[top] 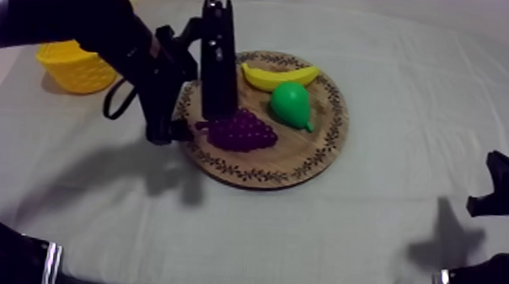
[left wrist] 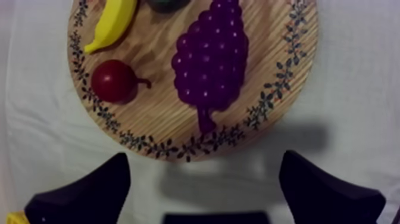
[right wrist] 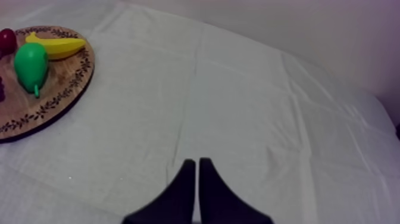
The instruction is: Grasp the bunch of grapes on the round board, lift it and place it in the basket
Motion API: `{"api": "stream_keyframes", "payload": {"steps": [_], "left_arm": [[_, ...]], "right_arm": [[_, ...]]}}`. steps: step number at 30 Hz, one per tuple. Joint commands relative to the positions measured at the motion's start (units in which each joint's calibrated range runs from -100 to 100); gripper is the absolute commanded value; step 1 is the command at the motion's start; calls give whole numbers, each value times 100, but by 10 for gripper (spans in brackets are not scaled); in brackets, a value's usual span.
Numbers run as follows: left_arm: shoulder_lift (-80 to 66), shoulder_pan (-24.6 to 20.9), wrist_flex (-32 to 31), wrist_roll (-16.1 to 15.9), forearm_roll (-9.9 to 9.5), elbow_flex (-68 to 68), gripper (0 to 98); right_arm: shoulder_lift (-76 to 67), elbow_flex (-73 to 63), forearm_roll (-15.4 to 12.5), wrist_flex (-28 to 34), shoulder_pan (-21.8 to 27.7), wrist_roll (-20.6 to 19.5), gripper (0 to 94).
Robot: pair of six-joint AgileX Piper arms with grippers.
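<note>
Grapes (top: 242, 131), top view: on the board (top: 256, 176) beside the pear (top: 292, 104); left gripper (top: 216, 114) hangs just left of them, basket (top: 75, 65) well to the left. Left wrist view: fingers (left wrist: 89, 193) spread wide, empty, short of the stem end. Judgement: advance until they straddle the bunch's widest part, lower, close gently, clear of the small red fruit (left wrist: 113, 80). Right wrist view: right gripper (right wrist: 196, 190) pressed together on nothing, over bare cloth (right wrist: 250, 107).

Purple bunch of grapes (top: 243, 131) lying flat on the wooden board (top: 330, 131), stem toward its rim, yellow basket (top: 75, 67) near the far left corner of the table (top: 370, 244)
</note>
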Motion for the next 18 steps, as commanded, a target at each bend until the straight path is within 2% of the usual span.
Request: {"api": "stream_keyframes", "payload": {"steps": [1,9,18], "left_arm": [[326,19,-36,15,0,-99,956],[1422,135,-33,89,11,-834,958],[2578,180,651,206,-5,-2018,962]], "right_arm": [[2,-1,0,-1,1,0,3],[2,-1,0,-1,1,0,3],[2,-1,0,-1,1,0,3]]}}
